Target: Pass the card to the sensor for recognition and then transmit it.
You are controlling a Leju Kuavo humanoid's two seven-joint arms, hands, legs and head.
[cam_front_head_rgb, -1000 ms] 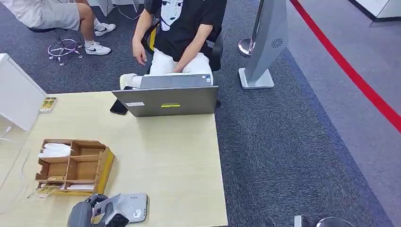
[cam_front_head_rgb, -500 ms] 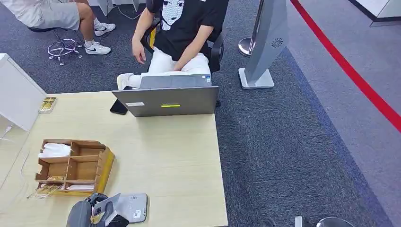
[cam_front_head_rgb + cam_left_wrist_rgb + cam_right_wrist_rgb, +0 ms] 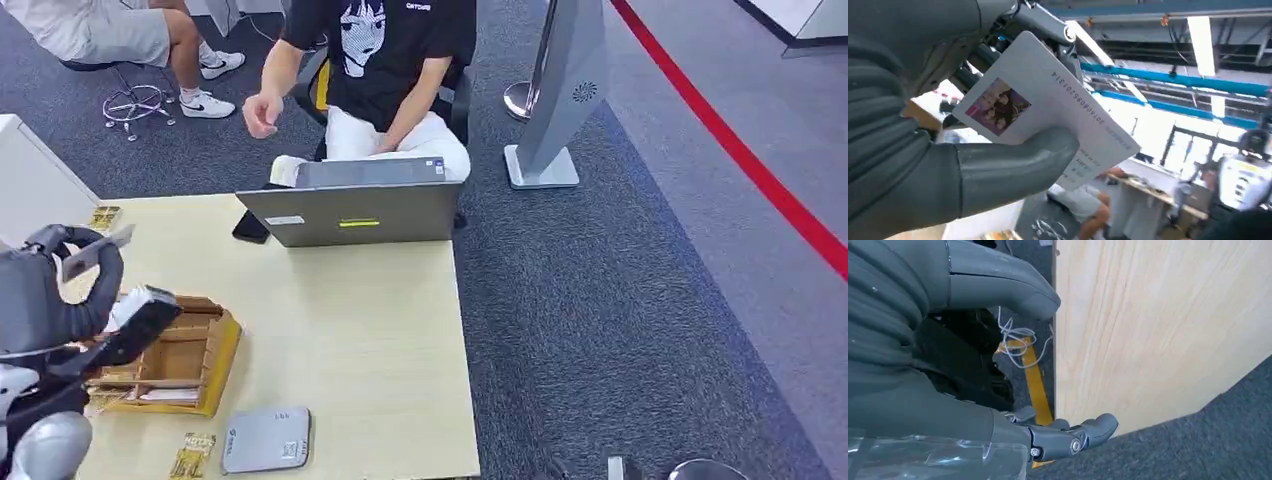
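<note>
My left hand [image 3: 70, 295] is raised above the table's left side, over the wooden organizer. It pinches a white card [image 3: 96, 254] between thumb and fingers. The left wrist view shows the card [image 3: 1048, 105] up close, with a small photo and printed numbers, and my thumb [image 3: 1013, 162] pressing on its face. The sensor [image 3: 267, 440], a flat grey pad, lies on the table near the front edge, below and to the right of that hand. My right hand [image 3: 908, 375] hangs beside the table's edge [image 3: 1148, 330] with fingers apart, holding nothing.
A wooden organizer [image 3: 185, 355] sits on the left of the table, and a yellow card [image 3: 192, 456] lies beside the sensor. At the far edge stand a grey laptop [image 3: 352, 212] and a black phone [image 3: 250, 227]. A person [image 3: 385, 70] sits behind them. A white cabinet [image 3: 35, 190] is at left.
My left hand has lifted from beside the sensor at the front edge, up and to the left, carrying the card. The seated person has raised an arm.
</note>
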